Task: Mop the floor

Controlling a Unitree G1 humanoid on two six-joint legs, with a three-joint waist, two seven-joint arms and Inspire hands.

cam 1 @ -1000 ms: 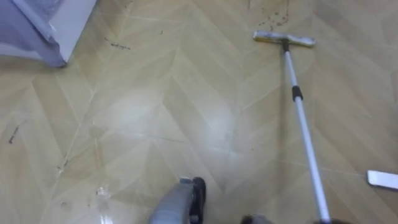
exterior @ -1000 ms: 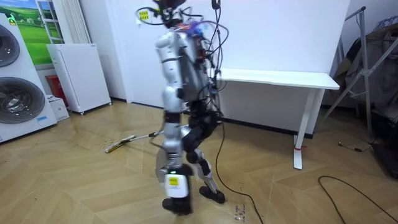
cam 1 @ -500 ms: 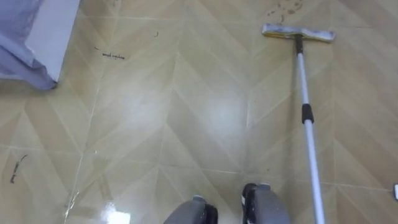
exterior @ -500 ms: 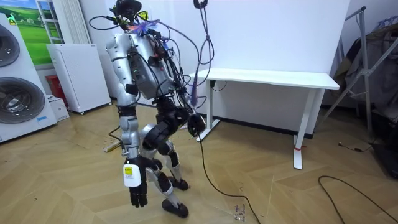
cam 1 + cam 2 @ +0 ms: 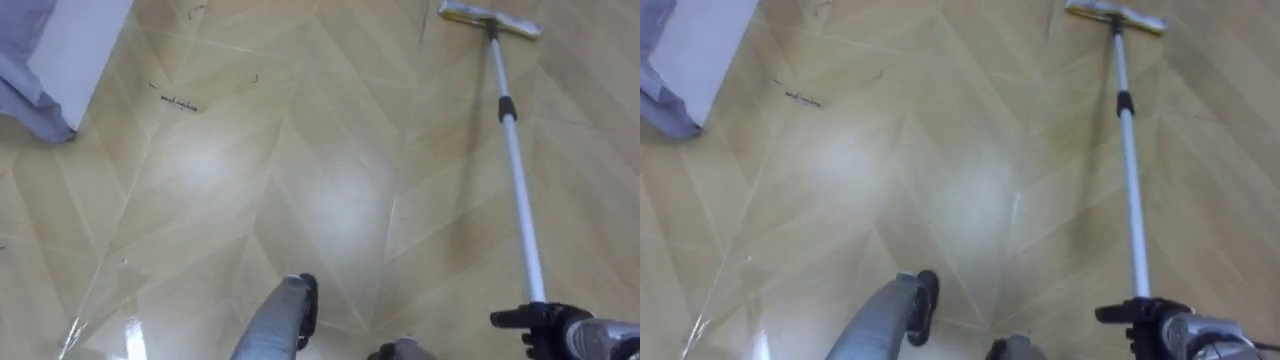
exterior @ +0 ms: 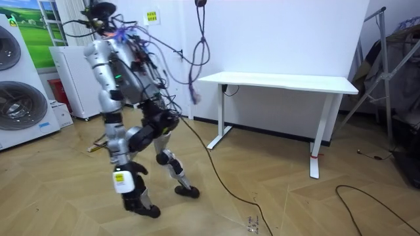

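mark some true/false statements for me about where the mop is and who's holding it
1. The mop head lies on the floor at the far end of the mop pole. True.
2. The robot's left hand grips the mop pole. False: the right hand is closed round its near end.
3. A white desk stands against the wall on the room view's right. True.
4. The mop head touches the white appliance. False: the appliance is at the left of the room view and the mop head out on the floor, clear of it.

Right robot hand (image 5: 550, 325) curled round the mop pole (image 5: 515, 170); left robot hand (image 6: 125, 187) hanging low.
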